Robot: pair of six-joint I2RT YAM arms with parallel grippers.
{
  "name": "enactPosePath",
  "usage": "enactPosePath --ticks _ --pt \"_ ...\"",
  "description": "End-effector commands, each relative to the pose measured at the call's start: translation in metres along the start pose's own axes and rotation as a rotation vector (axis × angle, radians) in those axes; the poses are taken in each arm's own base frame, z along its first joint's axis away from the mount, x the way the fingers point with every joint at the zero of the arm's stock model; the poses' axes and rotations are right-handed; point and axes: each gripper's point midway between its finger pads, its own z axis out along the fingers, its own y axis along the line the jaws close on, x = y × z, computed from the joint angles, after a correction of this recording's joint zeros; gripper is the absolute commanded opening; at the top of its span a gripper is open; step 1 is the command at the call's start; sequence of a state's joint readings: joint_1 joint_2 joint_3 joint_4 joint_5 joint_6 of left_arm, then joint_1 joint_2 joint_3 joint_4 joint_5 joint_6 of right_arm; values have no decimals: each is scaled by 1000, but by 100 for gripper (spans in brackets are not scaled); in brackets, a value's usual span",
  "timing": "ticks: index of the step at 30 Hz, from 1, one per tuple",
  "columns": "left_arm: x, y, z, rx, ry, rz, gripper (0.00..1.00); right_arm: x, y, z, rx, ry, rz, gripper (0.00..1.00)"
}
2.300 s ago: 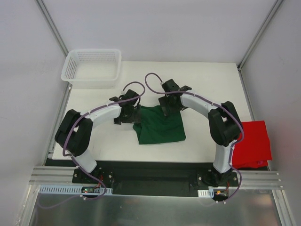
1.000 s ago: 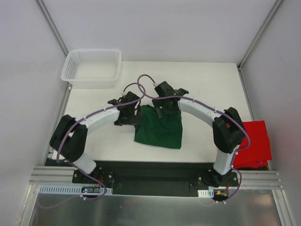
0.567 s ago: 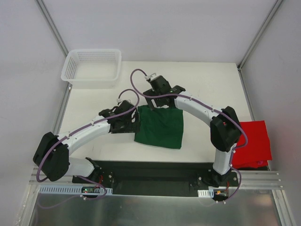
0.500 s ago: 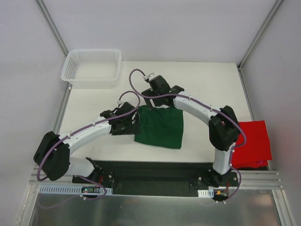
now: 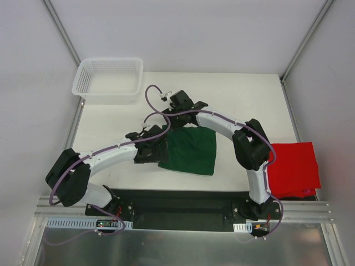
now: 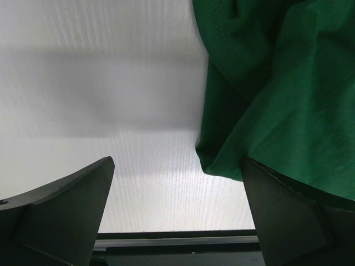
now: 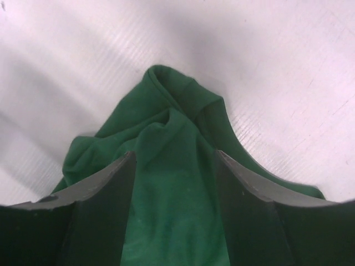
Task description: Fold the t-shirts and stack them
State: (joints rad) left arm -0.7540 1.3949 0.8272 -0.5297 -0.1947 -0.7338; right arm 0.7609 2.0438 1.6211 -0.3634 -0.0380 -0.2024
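Mid-table, green t-shirt (image 5: 191,151) folded near-square, left gripper (image 6: 176,166) spread at edge, right gripper (image 7: 175,155) straddling corner, grip unclear.

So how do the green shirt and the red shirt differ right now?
The green shirt lies in the middle; the red shirt lies at the near right edge. The left hand and right hand are at the green shirt, bunched cloth between the right one's fingers; no hand is near the red shirt. Both are plain and lie roughly square.

Green shirt (image 5: 191,151) centre, red shirt (image 5: 294,169) right
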Motion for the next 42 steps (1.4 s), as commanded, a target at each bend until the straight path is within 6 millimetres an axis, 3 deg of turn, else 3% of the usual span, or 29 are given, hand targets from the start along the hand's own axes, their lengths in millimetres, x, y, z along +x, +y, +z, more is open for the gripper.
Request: enactPosePath --ticks 1,6,9,14,18,25,30,35,42 --pt "-11 -6 4 -14 -35 2 99 -32 12 -18 -53 -74 -14 63" --pt "-15 -24 2 34 -24 21 99 -35 16 -23 -68 -72 -8 68" --pt "-19 -36 -3 61 -41 43 99 -27 15 -18 -64 -48 -6 68" --pt "-21 -47 -6 85 -48 67 98 -16 17 -9 -73 -17 3 65" --pt "-15 -48 -4 89 -28 70 89 -11 19 -6 -77 -3 7 63" --pt "-8 -44 2 78 -8 65 49 -4 28 1 -105 33 0 60" --pt "-4 -42 5 72 1 66 46 -1 32 5 -110 44 -8 61" --pt "0 -44 7 78 15 66 54 3 36 6 -117 61 -10 61" --pt "3 -52 9 91 27 79 55 0 38 6 -115 53 -16 46"
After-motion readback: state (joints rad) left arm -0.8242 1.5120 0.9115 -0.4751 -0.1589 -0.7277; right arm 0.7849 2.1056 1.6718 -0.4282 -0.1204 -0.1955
